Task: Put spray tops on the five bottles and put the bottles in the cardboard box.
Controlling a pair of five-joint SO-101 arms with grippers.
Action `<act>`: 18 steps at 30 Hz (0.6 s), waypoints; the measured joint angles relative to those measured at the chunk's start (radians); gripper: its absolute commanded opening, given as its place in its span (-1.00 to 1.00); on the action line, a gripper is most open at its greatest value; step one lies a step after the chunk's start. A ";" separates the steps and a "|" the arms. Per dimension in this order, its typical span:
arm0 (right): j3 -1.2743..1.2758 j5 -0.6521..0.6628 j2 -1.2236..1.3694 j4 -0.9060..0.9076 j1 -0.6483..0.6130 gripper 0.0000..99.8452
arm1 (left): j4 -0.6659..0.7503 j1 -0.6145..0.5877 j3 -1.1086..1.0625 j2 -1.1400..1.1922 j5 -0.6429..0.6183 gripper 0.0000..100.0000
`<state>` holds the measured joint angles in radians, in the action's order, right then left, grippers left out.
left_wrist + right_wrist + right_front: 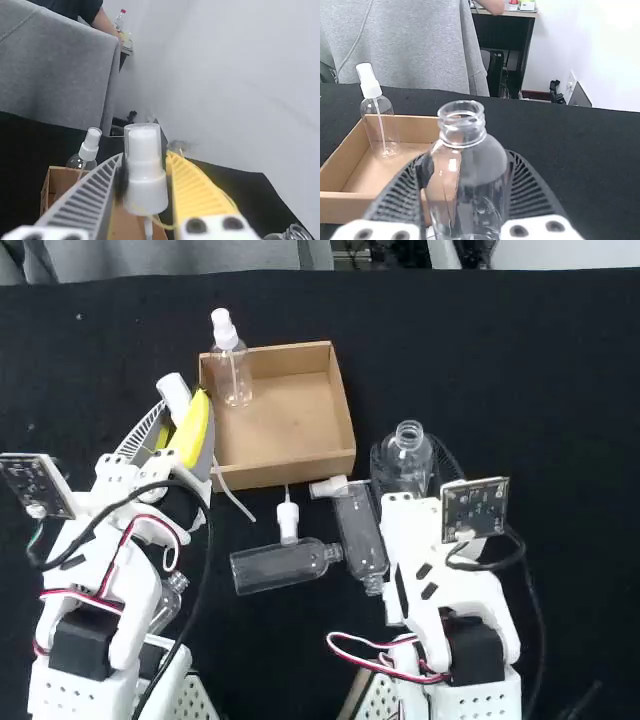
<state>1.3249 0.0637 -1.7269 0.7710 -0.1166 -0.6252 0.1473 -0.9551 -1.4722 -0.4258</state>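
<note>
Capping step: my left gripper [144, 172] clamps a spray top [143, 142], my right gripper [465, 172] an open bottle [462, 132]. Next, I judge, the spray top must line up over the open bottle.

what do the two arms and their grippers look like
The left arm and right arm are white shells with black motors, red, black and white cables and a small circuit board at each wrist. The left gripper has one grey ribbed finger and one yellow finger; the right gripper has black ribbed fingers.
</note>
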 measured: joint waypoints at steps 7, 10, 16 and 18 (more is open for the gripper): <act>0.077 0.000 -0.071 0.000 -0.130 -0.98 | 0.000 -0.109 0.000 -0.002 -0.104 -0.95; 0.114 0.000 -0.071 0.000 -0.183 -0.98 | 0.000 -0.121 0.000 -0.020 -0.114 -0.95; 0.167 0.000 -0.071 0.000 -0.230 -0.98 | 0.000 -0.118 0.000 -0.083 -0.115 -0.95; 0.176 0.000 -0.071 -0.003 -0.245 -0.98 | 0.000 -0.120 0.000 -0.107 -0.115 -0.95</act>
<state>1.5014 0.0637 -1.7975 0.7679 -0.3621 -0.6252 0.0276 -0.9551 -1.5796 -0.5409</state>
